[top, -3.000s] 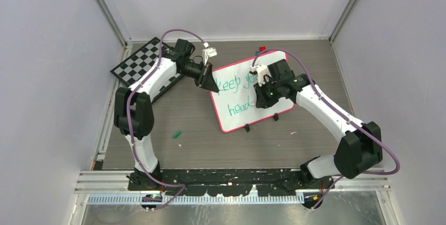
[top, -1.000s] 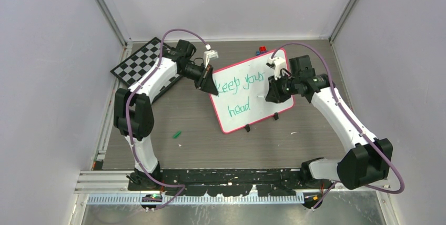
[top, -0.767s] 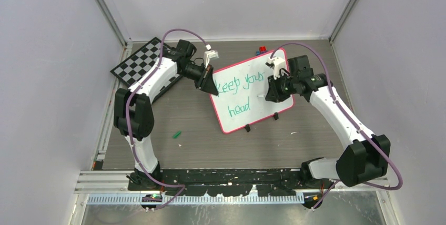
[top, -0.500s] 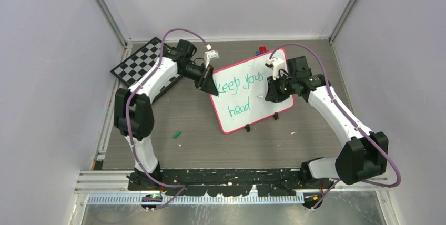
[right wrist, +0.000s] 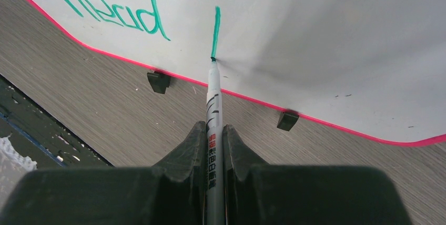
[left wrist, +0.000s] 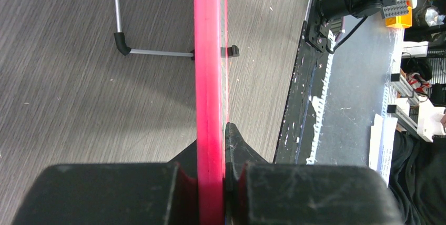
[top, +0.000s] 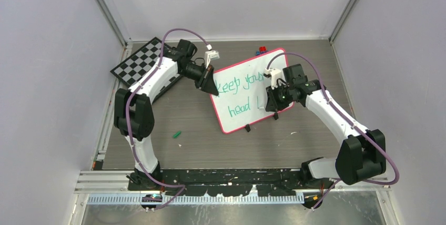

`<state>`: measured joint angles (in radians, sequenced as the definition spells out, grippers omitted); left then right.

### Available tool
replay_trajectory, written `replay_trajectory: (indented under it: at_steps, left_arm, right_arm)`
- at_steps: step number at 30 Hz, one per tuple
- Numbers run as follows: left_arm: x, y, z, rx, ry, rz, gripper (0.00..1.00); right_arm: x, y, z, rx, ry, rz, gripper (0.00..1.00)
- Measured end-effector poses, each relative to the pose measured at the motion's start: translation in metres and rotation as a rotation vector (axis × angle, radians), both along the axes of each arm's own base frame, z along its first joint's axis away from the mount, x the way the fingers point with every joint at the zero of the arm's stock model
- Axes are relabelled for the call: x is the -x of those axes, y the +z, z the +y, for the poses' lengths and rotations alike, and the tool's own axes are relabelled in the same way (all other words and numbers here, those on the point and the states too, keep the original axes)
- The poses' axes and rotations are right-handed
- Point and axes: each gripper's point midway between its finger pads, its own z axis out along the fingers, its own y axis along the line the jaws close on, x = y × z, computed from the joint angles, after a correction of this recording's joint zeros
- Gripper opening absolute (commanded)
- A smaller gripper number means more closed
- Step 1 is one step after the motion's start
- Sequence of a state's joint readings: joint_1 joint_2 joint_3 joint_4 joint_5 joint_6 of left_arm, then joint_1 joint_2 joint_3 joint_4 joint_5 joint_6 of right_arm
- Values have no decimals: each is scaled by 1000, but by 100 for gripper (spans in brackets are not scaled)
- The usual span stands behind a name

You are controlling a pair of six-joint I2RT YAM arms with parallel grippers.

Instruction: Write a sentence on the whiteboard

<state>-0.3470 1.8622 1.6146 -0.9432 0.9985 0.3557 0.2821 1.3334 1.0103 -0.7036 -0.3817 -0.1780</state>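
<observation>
Seen from above, a dark wood-grain table (top: 200,146) carries a black-and-white chessboard (top: 138,63) at its 10 o'clock corner. The left arm reaches past the chessboard, and the left gripper (top: 209,84) is clenched on the left edge of the whiteboard (top: 239,121). The left wrist view shows that gripper (left wrist: 212,151) pinching the board's red-pink rim (left wrist: 209,51) edge-on between its two black fingers. A small green cap (top: 177,134) lies on the table at 8 o'clock from the board, well apart from it. The whiteboard sits just right of the table's centre, turned slightly counterclockwise, with two small black feet (right wrist: 158,81) along its near edge. The sentence (top: 235,85) on it is green handwriting, "keep your" on the first line and "head" on the second. In the right wrist view "head" (right wrist: 113,12) appears upright, tilted clockwise, with a single straight green stroke (right wrist: 215,28) beside it. The right gripper (top: 269,101), at 3 o'clock on the board, grasps a white marker (right wrist: 213,109) between its fingers. In that wrist view the right gripper (right wrist: 213,135) holds the marker with its tip touching the board at the near end of the stroke.
</observation>
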Motion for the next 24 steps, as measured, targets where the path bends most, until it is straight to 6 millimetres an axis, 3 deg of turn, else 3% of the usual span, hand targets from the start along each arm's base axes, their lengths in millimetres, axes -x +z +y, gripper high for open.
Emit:
replay_trajectory:
  at_steps: [7, 15, 24]
  left_arm:
    - [0, 0, 0, -3, 0, -1, 0]
    - [0, 0, 0, -3, 0, -1, 0]
    - [0, 0, 0, -5, 1, 2, 0]
  right_arm:
    - [-2, 3, 0, 6, -2, -8, 0]
    - [-19, 26, 2, 2, -12, -75, 0]
    - [-21, 25, -2, 17, -15, -77, 0]
